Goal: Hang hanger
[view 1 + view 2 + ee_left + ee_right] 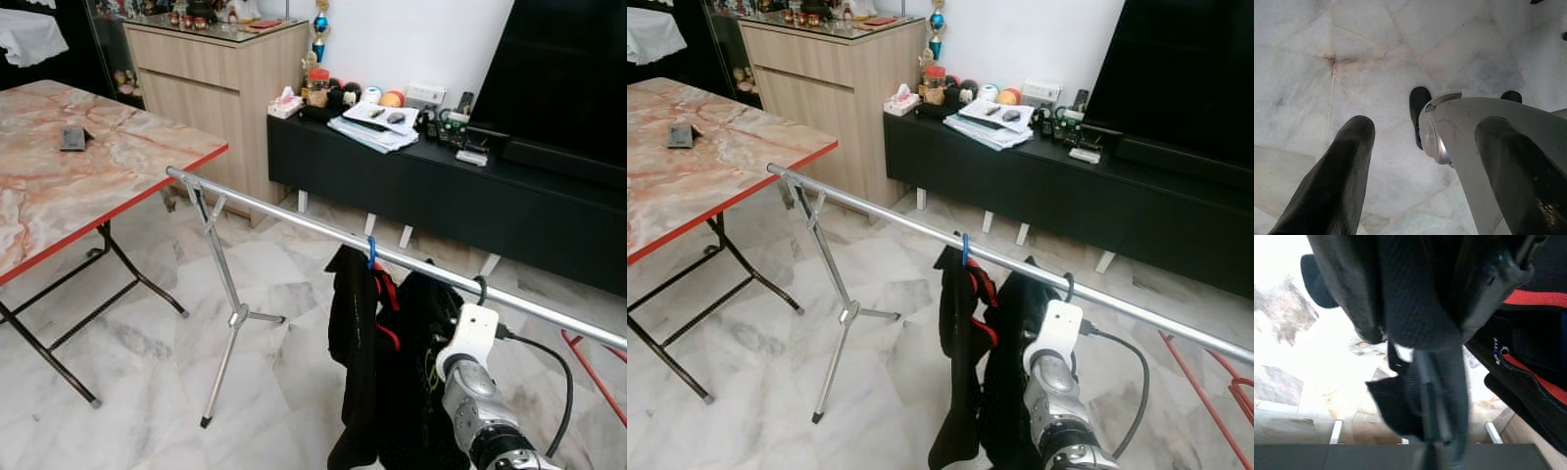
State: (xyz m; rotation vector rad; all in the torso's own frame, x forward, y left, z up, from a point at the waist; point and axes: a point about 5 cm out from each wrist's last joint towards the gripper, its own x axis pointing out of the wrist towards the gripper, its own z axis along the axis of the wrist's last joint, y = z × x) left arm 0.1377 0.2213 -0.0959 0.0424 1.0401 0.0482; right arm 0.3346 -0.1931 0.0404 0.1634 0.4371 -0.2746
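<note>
One long silver metal rail (pixel 294 221) runs on a slant across the room, carried at its far left end by one folding metal leg stand (pixel 227 294). Two dark garments hang from it side by side: one black garment (pixel 353 343) on a blue plastic hanger hook (pixel 371 253), with red trim showing beside it, and one second black garment (pixel 421 372) on a black hanger hook (pixel 481 289) looped over the rail.

The right arm (pixel 475 392), silver with a white wrist block and a black cable, reaches up just below the rail, beside the black hook and against the second garment. In the right wrist view the right gripper (pixel 1420 328) has its two black fingers apart, with woven black cloth between them.

The left gripper (pixel 1425 161) hangs over the pale marble floor tiles (pixel 1376 58), its fingers spread wide and holding nothing.

One folding table (pixel 59 166) with a pink marbled top and red edge stands to the left, and one low black cabinet (pixel 392 176) runs along the white wall.
</note>
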